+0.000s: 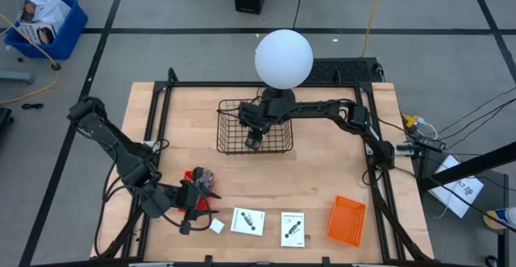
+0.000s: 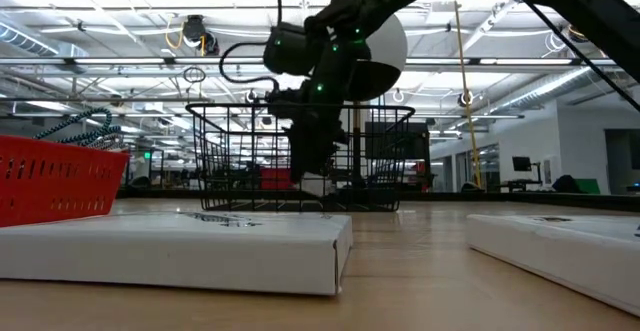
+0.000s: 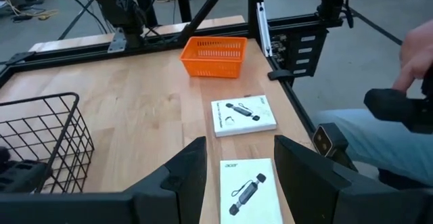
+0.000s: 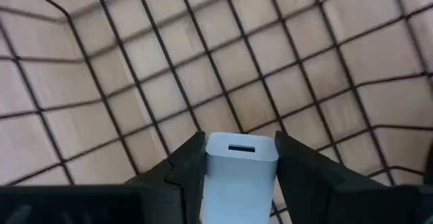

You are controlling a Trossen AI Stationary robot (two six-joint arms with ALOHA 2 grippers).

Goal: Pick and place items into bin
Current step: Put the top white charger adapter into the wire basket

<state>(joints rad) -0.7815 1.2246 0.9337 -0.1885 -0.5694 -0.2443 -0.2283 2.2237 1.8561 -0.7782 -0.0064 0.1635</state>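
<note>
One small white block is sitting clamped between my right gripper's fingers, and I am holding it down inside the black wire basket at the far middle of the table, just above its mesh floor. I am judging that letting go from a tilt could be sending the block bouncing against the wire wall, or catching my fingers on the mesh as I lift out. My left gripper is hovering with jaws apart to the left of the white cards near the front edge, with the orange basket beyond them.
</note>
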